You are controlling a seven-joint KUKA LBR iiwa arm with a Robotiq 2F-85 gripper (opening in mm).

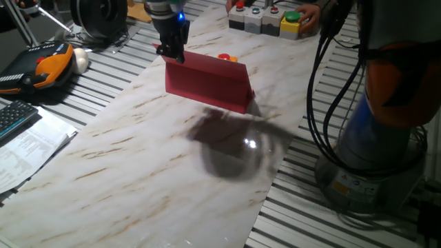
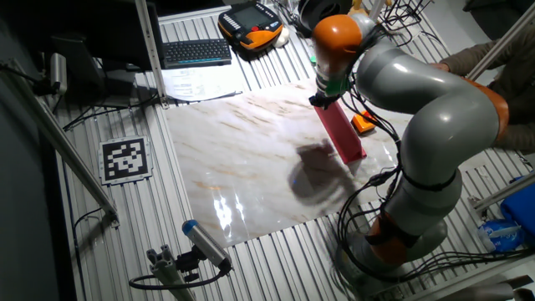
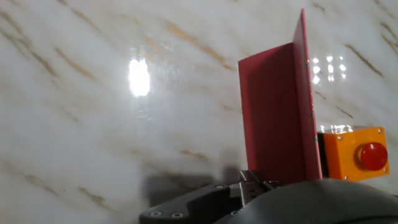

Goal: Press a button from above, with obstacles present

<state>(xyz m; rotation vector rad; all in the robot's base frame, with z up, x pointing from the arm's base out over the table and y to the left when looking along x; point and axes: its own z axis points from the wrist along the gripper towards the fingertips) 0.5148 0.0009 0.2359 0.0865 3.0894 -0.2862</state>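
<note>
Lying over a slatted metal table [image 1: 413, 234], a glossy marble-patterned board [image 1: 124, 165] carries one red panel [image 1: 207, 81] and one orange box with a red button [image 3: 373, 155]. The tool [image 1: 172, 52] hangs above the panel's end; the button sits just beyond the panel. The tool is clenched.
</note>
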